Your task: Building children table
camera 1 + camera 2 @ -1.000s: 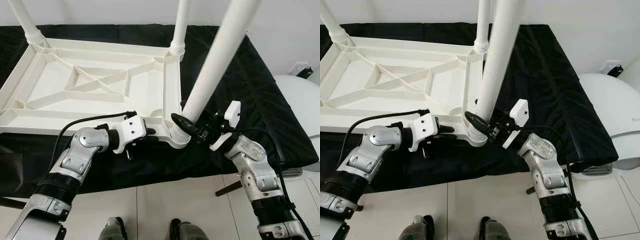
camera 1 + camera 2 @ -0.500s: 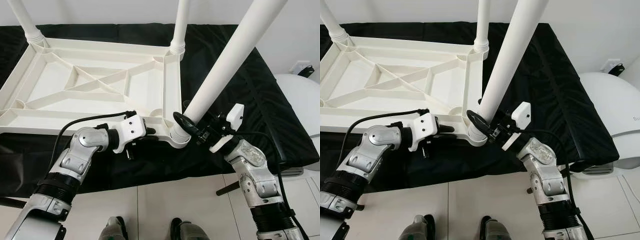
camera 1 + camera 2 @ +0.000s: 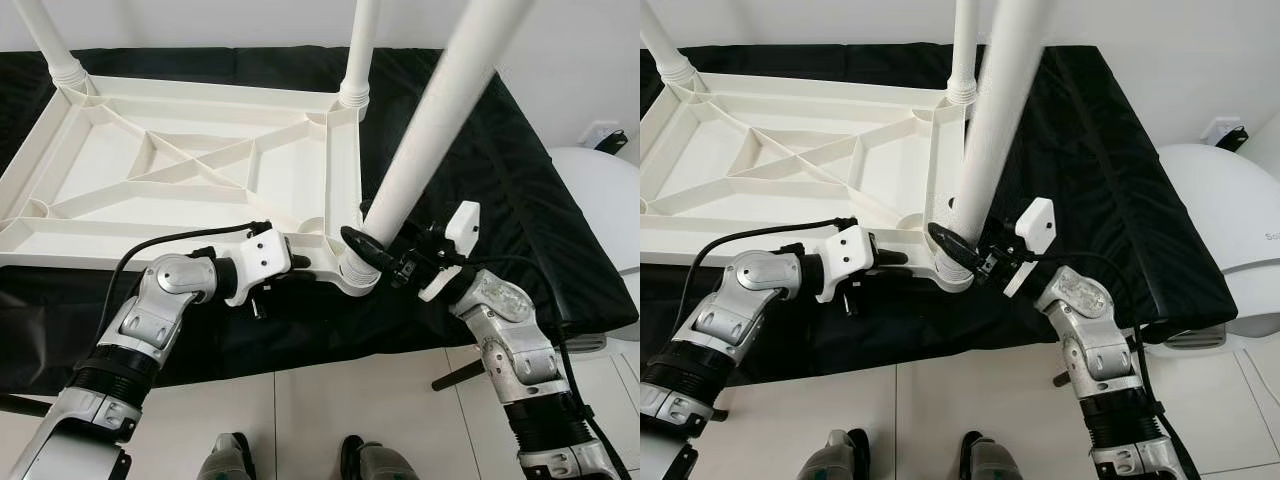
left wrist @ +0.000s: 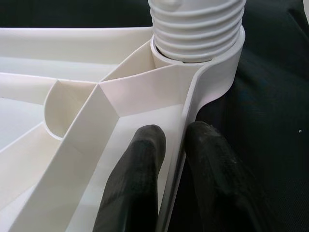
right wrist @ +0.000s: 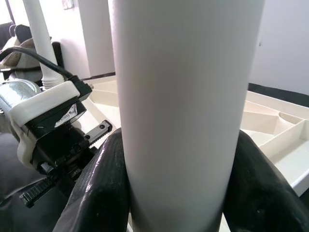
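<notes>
I see a small printed label on the left wrist housing in the right wrist view, too blurred for me to read.

The tabletop [image 3: 190, 170] lies upside down on a black cloth [image 3: 500, 170], its ribbed white underside facing up, its long axis running left to right. A back-left leg [image 3: 48, 40] and a back-right leg [image 3: 358, 50] stand upright in its far corners.

My left gripper [image 3: 300, 262] is at the tabletop's near edge, close to the near-right corner. In the left wrist view its fingers [image 4: 133, 188] pinch the thin white rim wall, one inside, one outside, just short of the corner socket [image 4: 212, 55].

In that near-right socket sits the third leg [image 3: 430, 130], a plain smooth white tube with a threaded end [image 4: 195, 29]. Its long axis tilts, the top leaning up and to the right, away from vertical.

My right gripper [image 3: 372, 252] is clamped around this leg just above the socket; the right wrist view shows its black fingers [image 5: 101, 188] pressed against both sides of the tube.

A white rounded appliance [image 3: 600, 200] stands right of the cloth.
</notes>
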`<state>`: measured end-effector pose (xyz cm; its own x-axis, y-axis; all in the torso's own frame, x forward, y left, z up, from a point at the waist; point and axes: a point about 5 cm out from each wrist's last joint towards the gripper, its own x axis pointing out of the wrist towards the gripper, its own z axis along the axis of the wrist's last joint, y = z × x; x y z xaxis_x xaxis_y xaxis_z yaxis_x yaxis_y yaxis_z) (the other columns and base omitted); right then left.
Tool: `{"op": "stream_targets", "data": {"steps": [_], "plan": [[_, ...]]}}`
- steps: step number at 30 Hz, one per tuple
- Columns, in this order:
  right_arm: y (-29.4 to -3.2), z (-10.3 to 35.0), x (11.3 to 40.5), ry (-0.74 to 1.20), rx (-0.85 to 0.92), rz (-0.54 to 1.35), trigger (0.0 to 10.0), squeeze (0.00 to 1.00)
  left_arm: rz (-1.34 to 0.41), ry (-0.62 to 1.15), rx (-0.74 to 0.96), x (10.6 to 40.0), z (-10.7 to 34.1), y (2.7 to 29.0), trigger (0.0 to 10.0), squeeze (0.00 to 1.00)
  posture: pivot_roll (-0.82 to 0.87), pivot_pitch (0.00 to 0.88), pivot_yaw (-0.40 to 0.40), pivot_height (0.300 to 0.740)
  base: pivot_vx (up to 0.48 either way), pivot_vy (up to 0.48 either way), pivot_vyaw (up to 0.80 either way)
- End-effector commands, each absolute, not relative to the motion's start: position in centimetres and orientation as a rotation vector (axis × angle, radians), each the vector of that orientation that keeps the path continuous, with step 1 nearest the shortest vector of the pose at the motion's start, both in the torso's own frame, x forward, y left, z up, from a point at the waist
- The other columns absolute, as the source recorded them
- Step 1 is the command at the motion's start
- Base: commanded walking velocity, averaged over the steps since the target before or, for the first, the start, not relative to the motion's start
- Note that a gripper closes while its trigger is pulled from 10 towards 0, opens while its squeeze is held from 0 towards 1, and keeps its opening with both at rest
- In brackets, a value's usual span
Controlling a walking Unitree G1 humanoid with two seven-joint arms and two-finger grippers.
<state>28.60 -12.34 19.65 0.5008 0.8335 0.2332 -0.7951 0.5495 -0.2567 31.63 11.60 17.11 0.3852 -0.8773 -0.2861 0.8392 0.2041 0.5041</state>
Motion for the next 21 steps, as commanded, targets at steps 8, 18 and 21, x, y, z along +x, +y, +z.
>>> {"op": "stream_targets", "data": {"steps": [8, 18, 21], "plan": [[-12.1, 15.3, 28.1, -0.130, -0.111, 1.013, 10.0, 0.00, -1.145, -0.064, 0.642, 31.6, 17.0, 12.5, 10.0, 0.00, 0.08, 0.238, -0.013, 0.740, 0.000, 0.000, 0.00], [-11.9, 15.2, 27.3, -0.131, -0.078, 0.980, 10.0, 0.00, -1.145, -0.068, 0.642, 31.6, 17.1, 12.5, 10.0, 0.00, 0.07, 0.241, -0.011, 0.740, 0.000, 0.000, 0.00], [-11.8, 15.2, 27.2, -0.134, -0.069, 0.967, 10.0, 0.00, -1.146, -0.069, 0.642, 31.7, 17.1, 12.5, 10.0, 0.00, 0.07, 0.240, -0.011, 0.740, 0.000, 0.000, 0.00]]}}
